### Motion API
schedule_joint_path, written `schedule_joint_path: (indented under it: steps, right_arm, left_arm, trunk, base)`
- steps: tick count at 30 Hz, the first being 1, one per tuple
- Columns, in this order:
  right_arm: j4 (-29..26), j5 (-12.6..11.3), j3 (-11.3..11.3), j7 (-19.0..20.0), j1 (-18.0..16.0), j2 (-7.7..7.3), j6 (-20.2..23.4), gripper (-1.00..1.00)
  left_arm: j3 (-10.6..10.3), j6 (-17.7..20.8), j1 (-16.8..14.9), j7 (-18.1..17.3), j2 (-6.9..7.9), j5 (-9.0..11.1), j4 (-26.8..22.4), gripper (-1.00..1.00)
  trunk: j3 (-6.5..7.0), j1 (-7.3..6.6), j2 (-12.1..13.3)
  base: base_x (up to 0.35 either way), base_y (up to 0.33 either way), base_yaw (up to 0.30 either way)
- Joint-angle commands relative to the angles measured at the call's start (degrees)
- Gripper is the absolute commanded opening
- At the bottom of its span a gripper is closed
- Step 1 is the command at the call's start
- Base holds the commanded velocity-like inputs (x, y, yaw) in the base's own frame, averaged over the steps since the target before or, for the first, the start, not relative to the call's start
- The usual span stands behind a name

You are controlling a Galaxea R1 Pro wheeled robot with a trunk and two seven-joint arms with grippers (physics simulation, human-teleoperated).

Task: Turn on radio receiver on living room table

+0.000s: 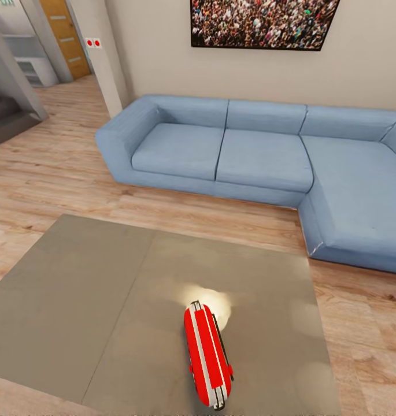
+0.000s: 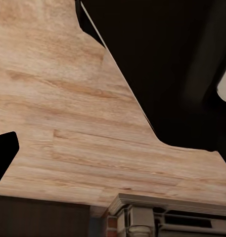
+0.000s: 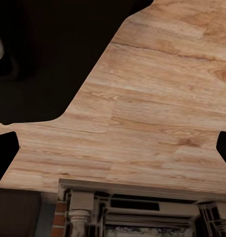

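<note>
Right jaws: two dark finger tips [image 3: 5, 153] sit at opposite edges of the right wrist view with bare wood floor [image 3: 142, 123] between them, so they read as spread and carrying nothing. Left jaws: one dark tip [image 2: 4, 150] at the frame edge, its partner at the opposite edge, blending into the dark shape there; they read as spread too, and nothing is seen held. Both wrist cameras look down at planks, with white trim and brickwork, possibly a fireplace [image 3: 137, 207], at the far edge, so I judge both arms hang low beside the body, off the surface. In the head view the radio receiver [image 1: 207, 355] lies flat on the grey surface [image 1: 76, 300], close to its near edge and right of centre, long axis pointing away from the robot, black handle along its right side. A glare patch sits just past its far end. Blue sofa [image 1: 250, 153] well behind. Risks, as judgement: the dial is not discernible from here, so a reach could land on the shell instead. The body is light and the top looks glossy; a sideways press may skate it or push it toward the near edge. Raising an arm from below could clip the surface rim.
</note>
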Motion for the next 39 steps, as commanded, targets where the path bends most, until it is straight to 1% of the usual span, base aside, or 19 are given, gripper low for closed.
schedule_joint_path:
  steps: [1,12,17,20,23,24,25,26,27,28,29,31,32,34,35,38,39]
  right_arm:
    - [0.0,0.0,0.0,0.1,0.0,-0.01,0.0,1.0]
    - [0.0,0.1,0.0,-0.4,0.0,0.07,0.0,1.0]
    - [-0.1,0.2,0.0,-0.4,0.0,-0.14,-0.1,1.0]
    - [-2.2,0.2,0.0,0.0,0.1,-0.39,0.3,1.0]
    - [-6.4,0.4,0.0,0.2,0.1,-1.53,1.5,1.0]
    - [-9.2,0.7,0.0,0.4,0.2,-2.61,3.0,1.0]
    - [-10.8,0.8,0.0,0.4,0.2,-3.23,4.1,1.0]
    - [-14.4,1.1,-0.1,0.5,0.2,-4.51,6.8,1.0]
    - [-23.8,1.3,-0.2,0.7,0.2,-6.83,14.4,1.0]
    - [-29.7,1.2,-0.3,0.8,0.2,-7.72,19.3,1.0]
    - [-32.8,1.1,-0.4,0.8,0.2,-8.09,21.9,1.0]
    - [-45.6,0.9,-0.9,0.8,0.2,-9.3,31.3,1.0]
    - [-51.7,0.8,-1.4,0.8,0.2,-9.82,35.0,1.0]
    - [-57.4,0.8,-2.2,0.7,0.2,-10.22,37.9,1.0]
    - [-62.5,0.8,-3.1,0.6,0.2,-10.49,40.0,1.0]
    - [-69.3,1.0,-4.5,0.4,0.2,-10.72,41.8,1.0]
    - [-73.1,1.1,-5.4,0.4,0.2,-10.84,42.5,1.0]
  left_arm:
    - [0.0,0.0,0.0,0.0,0.01,0.0,0.0,1.0]
    - [-0.1,0.1,0.0,0.3,-0.02,-0.1,-0.1,1.0]
    - [-0.2,0.1,-0.1,0.4,-0.08,-0.3,0.0,1.0]
    - [-0.2,0.0,-0.1,0.5,0.22,-0.4,-0.7,1.0]
    - [-0.2,0.4,0.0,0.7,1.41,-0.3,-4.2,1.0]
    - [-0.2,0.8,-0.1,0.7,2.06,-0.3,-7.0,1.0]
    - [-0.2,1.1,-0.1,0.7,2.41,-0.3,-8.5,1.0]
    - [-0.2,2.1,-0.1,0.7,3.19,-0.2,-11.8,1.0]
    - [-0.1,6.8,-0.1,0.5,4.65,-0.1,-20.1,1.0]
    - [-0.1,10.7,-0.1,0.4,5.14,0.0,-25.4,1.0]
    - [-0.1,12.9,-0.1,0.4,5.3,0.0,-28.3,1.0]
    - [-0.1,22.4,-0.1,0.2,5.65,0.0,-40.7,1.0]
    - [-0.1,27.0,-0.1,0.1,5.69,0.1,-47.0,1.0]
    - [-0.1,31.2,-0.1,0.0,5.66,0.1,-53.0,1.0]
    - [-0.1,34.6,-0.1,-0.1,5.61,0.1,-58.8,1.0]
    - [-0.1,38.7,-0.1,-0.2,5.46,0.1,-66.9,1.0]
    - [-0.2,40.7,-0.1,-0.5,5.29,0.1,-71.3,1.0]
  trunk:
    - [-0.03,0.0,0.0]
    - [-0.09,0.0,0.0]
    - [-0.09,0.0,0.0]
    - [-0.09,0.0,0.0]
    - [-0.09,0.0,0.0]
    - [-0.09,0.0,0.0]
    - [-0.09,0.0,0.0]
    - [-0.09,0.0,0.0]
    - [-0.09,0.0,0.0]
    - [-0.09,0.0,0.0]
    - [-0.09,0.0,0.0]
    - [-0.09,0.0,0.0]
    - [-0.09,0.0,0.0]
    - [-0.09,0.0,0.0]
    - [-0.09,0.0,0.0]
    - [-0.09,0.0,0.0]
    - [-0.09,0.0,0.0]
  base:
    - [0.0,0.0,0.0]
    - [0.0,0.0,0.0]
    - [0.0,0.0,0.0]
    - [0.0,0.0,0.0]
    - [0.0,0.0,0.0]
    - [0.0,0.0,0.0]
    - [0.0,0.0,0.0]
    - [0.0,0.0,0.0]
    - [0.0,0.0,0.0]
    - [0.0,0.0,0.0]
    - [0.0,0.0,0.0]
    - [0.0,0.0,0.0]
    - [0.0,0.0,0.0]
    - [0.0,0.0,0.0]
    - [0.0,0.0,0.0]
    - [0.0,0.0,0.0]
    - [0.0,0.0,0.0]
